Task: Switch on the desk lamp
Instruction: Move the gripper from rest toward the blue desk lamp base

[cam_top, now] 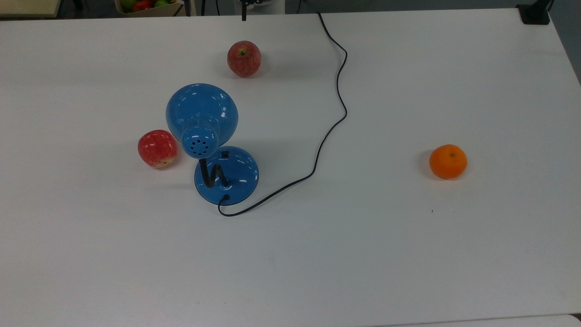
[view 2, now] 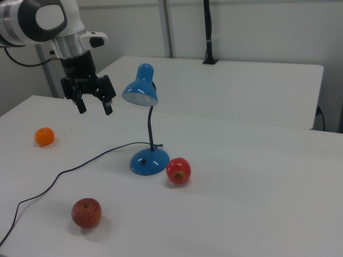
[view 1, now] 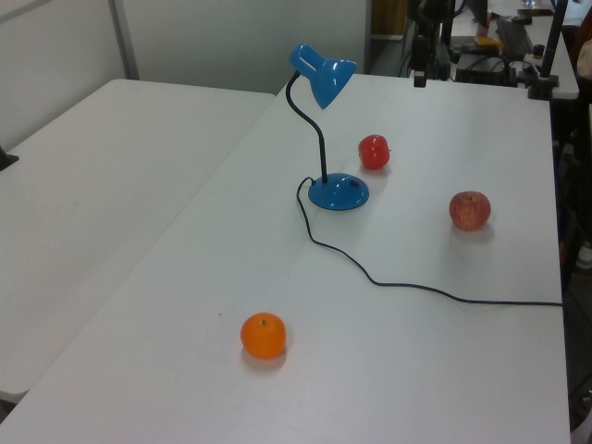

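Top view: the desk lamp [cam_top: 213, 145] stands on the white bench [cam_top: 408, 250], a red apple [cam_top: 157, 148] just beside it. Left view: its cord [view 1: 407, 282] trails away. Right view: the gripper [view 2: 94, 105] hangs above the bench, jaws spread wide, empty.

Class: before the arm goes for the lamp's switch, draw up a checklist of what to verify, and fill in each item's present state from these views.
1. Gripper open and holding nothing: ok.
2. Switch on the desk lamp base uncovered from above: ok.
3. Lamp upright on the table: ok.
4. Cord lying away from the switch: ok.
5. Nearest apple apart from the base: ok, though close.
6. Lamp presently off: cannot tell.
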{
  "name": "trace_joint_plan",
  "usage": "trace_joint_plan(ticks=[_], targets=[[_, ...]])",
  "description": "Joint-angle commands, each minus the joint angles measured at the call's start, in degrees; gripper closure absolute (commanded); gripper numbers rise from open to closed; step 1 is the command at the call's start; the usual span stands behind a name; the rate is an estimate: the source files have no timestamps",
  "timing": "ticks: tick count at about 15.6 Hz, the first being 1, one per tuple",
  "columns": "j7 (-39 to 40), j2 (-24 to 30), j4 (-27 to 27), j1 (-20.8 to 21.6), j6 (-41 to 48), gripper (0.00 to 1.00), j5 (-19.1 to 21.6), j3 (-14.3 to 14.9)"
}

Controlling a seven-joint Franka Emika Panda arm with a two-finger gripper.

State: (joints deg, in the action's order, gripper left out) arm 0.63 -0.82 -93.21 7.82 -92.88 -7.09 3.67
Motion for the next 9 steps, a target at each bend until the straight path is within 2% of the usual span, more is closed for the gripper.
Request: trace_joint_plan(ticks=[1,7,9], targets=[[-1.1,0.9,0.0,0.7,2.2,0.00,-0.3,0.5],[-1.1,0.8,0.0,0.5,2.1,0.00,-0.3,0.5],[-0.5,0.8,0.0,0.4,2.2,0.19,-0.3,0.5]])
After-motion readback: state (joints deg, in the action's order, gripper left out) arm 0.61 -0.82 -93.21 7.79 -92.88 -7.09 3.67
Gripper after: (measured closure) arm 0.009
